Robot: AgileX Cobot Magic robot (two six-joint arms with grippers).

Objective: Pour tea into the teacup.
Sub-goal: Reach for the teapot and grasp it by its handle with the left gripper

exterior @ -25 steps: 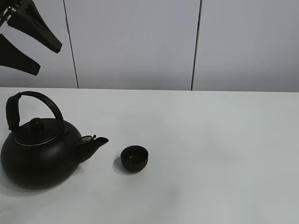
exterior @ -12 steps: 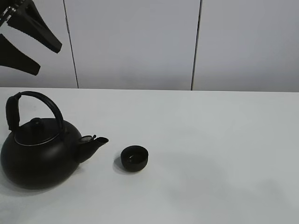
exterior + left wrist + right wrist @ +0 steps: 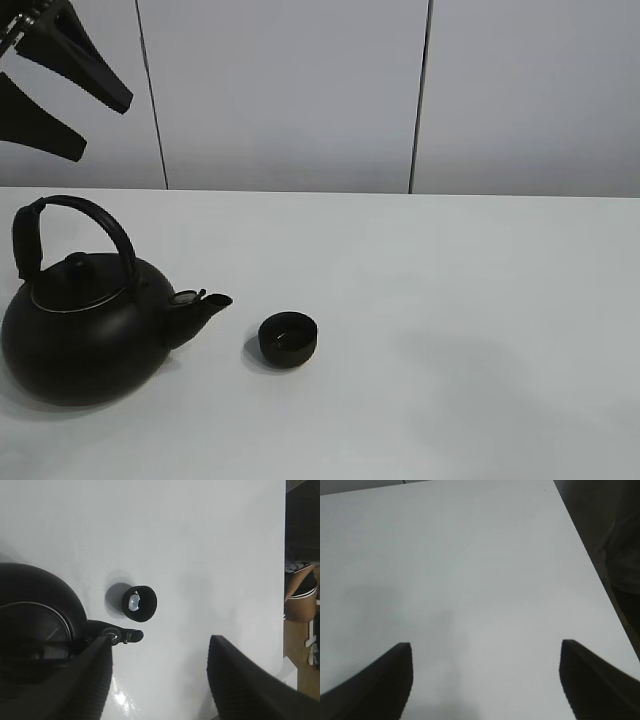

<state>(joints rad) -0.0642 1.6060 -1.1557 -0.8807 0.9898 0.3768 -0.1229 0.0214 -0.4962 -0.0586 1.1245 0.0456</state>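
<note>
The small matte-black teacup (image 3: 289, 340) stands on the white table just right of the kettle's spout (image 3: 205, 304). It also shows in the left wrist view (image 3: 139, 601), with a pale glint inside. The big black kettle (image 3: 85, 335) with its arched handle stands upright at the left; it also shows in the left wrist view (image 3: 35, 640). No stream of tea is visible. My left gripper (image 3: 102, 128) is open and empty, high above the kettle (image 3: 159, 645). My right gripper (image 3: 486, 647) is open and empty over bare table; it is out of the exterior view.
The white table (image 3: 450, 300) stretches to the right of the teacup. Its far edge meets a pale panelled wall (image 3: 290, 90). In the right wrist view the table's side edge (image 3: 580, 540) borders dark floor.
A faint shadow on the right part of the table has drifted to the right. The kettle, the teacup and the left gripper have not moved.
</note>
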